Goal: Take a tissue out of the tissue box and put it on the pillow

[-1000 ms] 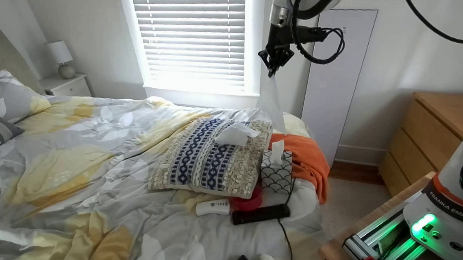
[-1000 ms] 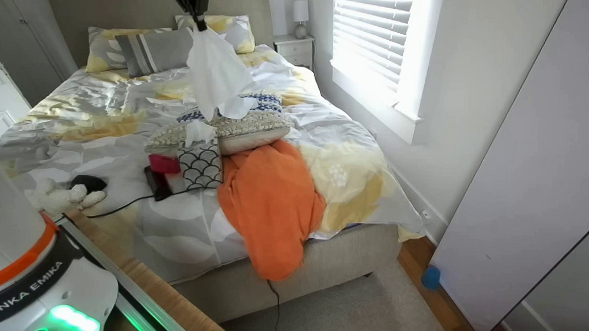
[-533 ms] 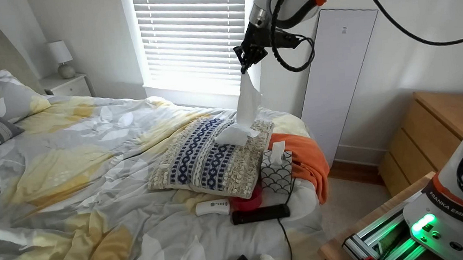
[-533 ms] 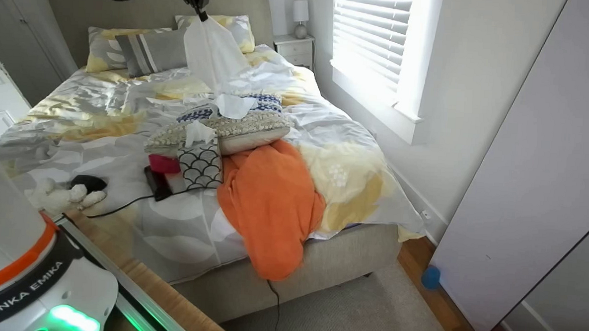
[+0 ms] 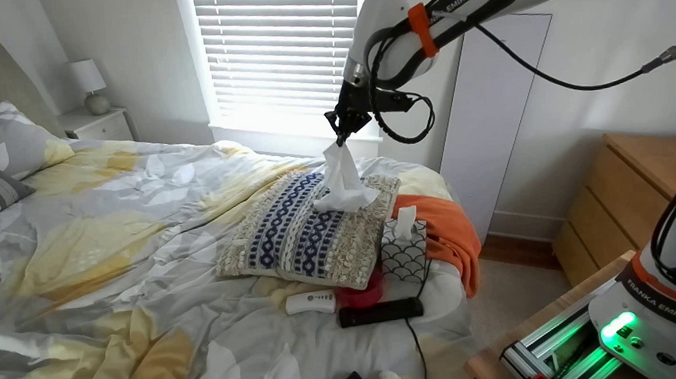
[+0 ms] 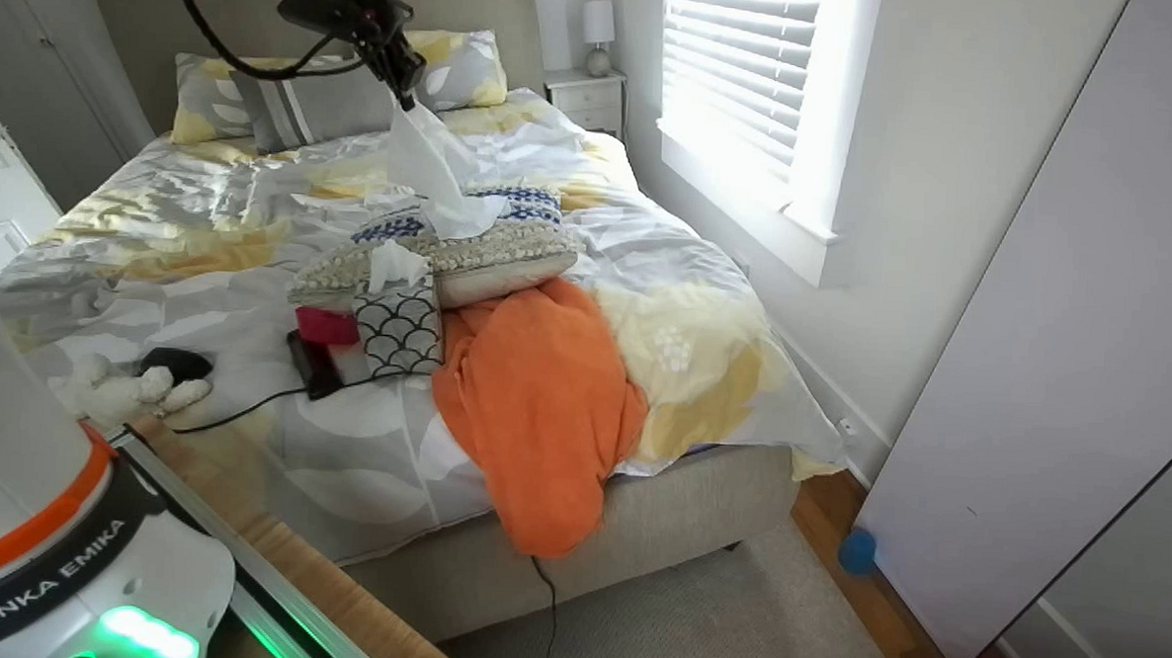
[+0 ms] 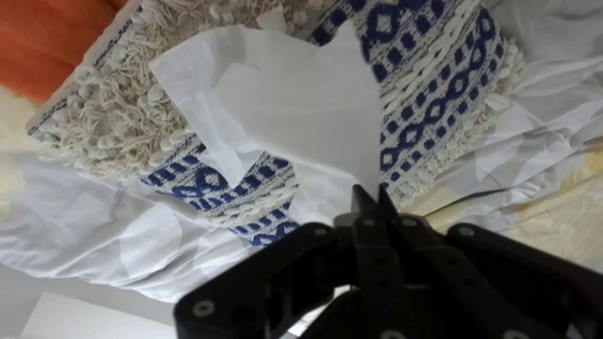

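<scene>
My gripper [image 5: 340, 142] is shut on the top of a white tissue [image 5: 339, 167], which hangs down over the pillow [image 5: 281, 232]. Another white tissue [image 5: 345, 201] lies on the pillow, and the hanging one's lower end overlaps it; I cannot tell where they touch. The pillow, with navy zigzag bands and tan fringe, shows in the wrist view [image 7: 122, 103] below my gripper [image 7: 370, 190], partly behind the held tissue [image 7: 311, 113]. The tissue box [image 5: 403, 256], white with black scallops, stands beside the pillow in both exterior views [image 6: 398, 333], a tissue sticking out of its top.
An orange cloth [image 5: 448, 229] lies behind the box on the bed. A red item [image 5: 362, 293], a white remote [image 5: 310, 302] and a black device [image 5: 380, 312] with a cord lie in front of the pillow. A white plush toy [image 6: 114, 388] lies near the robot base.
In an exterior view my gripper has moved left from beyond the pillow to above it, then down, carrying the tissue. The tissue's lower end now hangs at the lying tissue.
</scene>
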You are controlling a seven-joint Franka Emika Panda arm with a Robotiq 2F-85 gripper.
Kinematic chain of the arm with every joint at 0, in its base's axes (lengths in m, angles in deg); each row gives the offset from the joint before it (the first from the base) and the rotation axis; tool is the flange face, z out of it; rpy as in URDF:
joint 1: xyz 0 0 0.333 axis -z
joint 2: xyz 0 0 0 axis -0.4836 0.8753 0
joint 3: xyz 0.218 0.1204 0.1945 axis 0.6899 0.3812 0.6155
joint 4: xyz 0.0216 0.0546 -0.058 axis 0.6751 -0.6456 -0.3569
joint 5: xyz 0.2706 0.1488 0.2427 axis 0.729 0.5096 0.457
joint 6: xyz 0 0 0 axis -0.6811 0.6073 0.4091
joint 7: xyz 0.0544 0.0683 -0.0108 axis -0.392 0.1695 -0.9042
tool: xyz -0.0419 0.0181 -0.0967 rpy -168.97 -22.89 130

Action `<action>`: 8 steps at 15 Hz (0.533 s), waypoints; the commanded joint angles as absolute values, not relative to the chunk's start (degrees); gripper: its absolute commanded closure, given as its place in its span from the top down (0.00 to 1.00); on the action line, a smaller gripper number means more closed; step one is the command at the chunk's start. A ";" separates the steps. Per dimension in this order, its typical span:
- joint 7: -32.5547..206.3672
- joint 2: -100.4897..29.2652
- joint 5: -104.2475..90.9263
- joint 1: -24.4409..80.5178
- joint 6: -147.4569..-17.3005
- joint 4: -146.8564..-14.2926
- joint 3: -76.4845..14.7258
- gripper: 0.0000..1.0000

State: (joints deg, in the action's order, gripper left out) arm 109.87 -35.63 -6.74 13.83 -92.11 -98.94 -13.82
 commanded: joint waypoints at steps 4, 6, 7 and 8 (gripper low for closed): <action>106.76 -27.98 -3.04 11.48 -92.04 -98.20 -14.50 0.00; 105.07 -26.30 -1.26 11.37 -91.75 -98.30 -13.85 0.00; 103.97 -25.52 -0.07 11.41 -91.47 -98.18 -13.36 0.00; 103.22 -24.79 0.57 11.13 -91.10 -98.11 -13.24 0.00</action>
